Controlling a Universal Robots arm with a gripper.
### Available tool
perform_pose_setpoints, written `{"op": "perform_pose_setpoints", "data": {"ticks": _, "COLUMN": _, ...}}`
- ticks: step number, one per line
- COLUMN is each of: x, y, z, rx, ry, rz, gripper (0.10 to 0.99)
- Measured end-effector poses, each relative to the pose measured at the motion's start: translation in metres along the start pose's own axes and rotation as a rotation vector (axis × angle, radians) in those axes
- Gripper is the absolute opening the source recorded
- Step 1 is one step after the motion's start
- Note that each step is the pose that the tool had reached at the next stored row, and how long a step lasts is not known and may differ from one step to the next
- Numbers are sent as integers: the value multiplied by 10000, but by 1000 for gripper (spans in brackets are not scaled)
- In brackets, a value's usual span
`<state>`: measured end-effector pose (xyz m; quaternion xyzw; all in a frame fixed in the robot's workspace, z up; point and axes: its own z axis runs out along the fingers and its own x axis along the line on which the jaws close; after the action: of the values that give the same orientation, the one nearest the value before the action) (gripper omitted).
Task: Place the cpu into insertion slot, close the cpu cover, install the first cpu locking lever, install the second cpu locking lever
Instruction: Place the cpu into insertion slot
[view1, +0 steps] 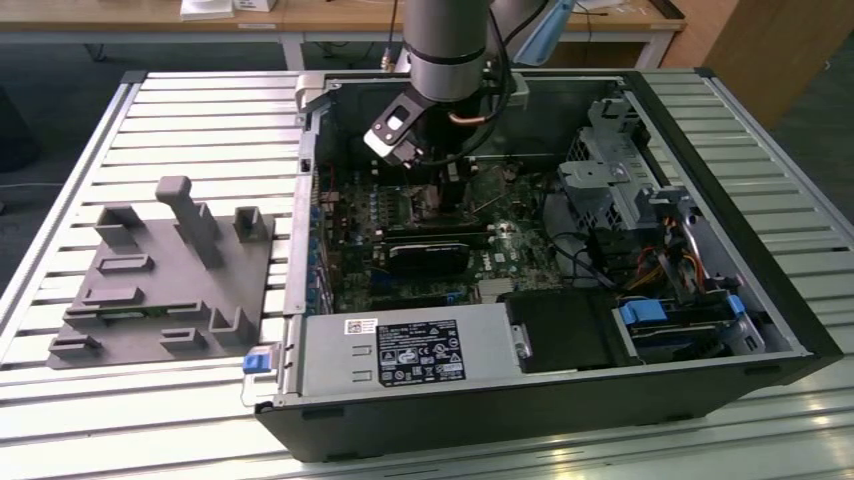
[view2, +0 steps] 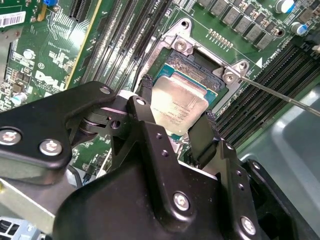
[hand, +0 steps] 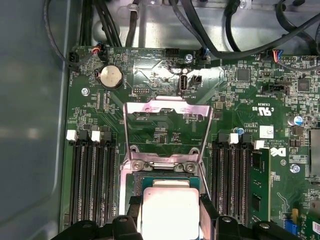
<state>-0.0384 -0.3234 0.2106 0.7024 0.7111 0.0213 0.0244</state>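
Silvery-grey chip (view2: 182, 112): held broad face up between the two black fingers of the gripper (view2: 177, 100), directly over the socket (view2: 196, 64).
Gripper: closed to the chip's width, with one finger against each of two opposite edges. It has hold of nothing else.
Socket: a dark square with a bright metal rim, partly hidden under the chip. The part that shows is bare. Whether the chip already touches it cannot be told.
Cover (hand: 167, 106): a thin metal frame swung up and back on its hinge, standing clear of the socket. The green board (hand: 240, 100) shows through its window.
Lever (view2: 280, 95): a thin metal rod running out from one socket corner, apparently unlatched.
Step in hand: judged to be the first, placing the chip. The cover is not yet closed and no lever is fastened.
What the step calls for: probably a chip kept level and square with the rim, with no sideways drag. The fingers work in the narrow space between the rows of memory slots (hand: 92, 180).
Surface: the board sits inside a black computer case (view1: 534, 420) that lies open on a desk (view1: 200, 120) of pale metal slats. The arm (view1: 447, 45) reaches down into the case.
Room: a grey moulded fixture (view1: 147, 290) stands on the desk beside the case, at the exterior view's left. Wooden tables (view1: 334, 15) line the far side.
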Motion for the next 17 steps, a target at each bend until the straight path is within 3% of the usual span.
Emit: {"op": "perform_pose_setpoints", "data": {"ticks": 17, "x": 5, "y": -14, "z": 90, "rx": 12, "ry": -1, "rz": -77, "gripper": 541}}
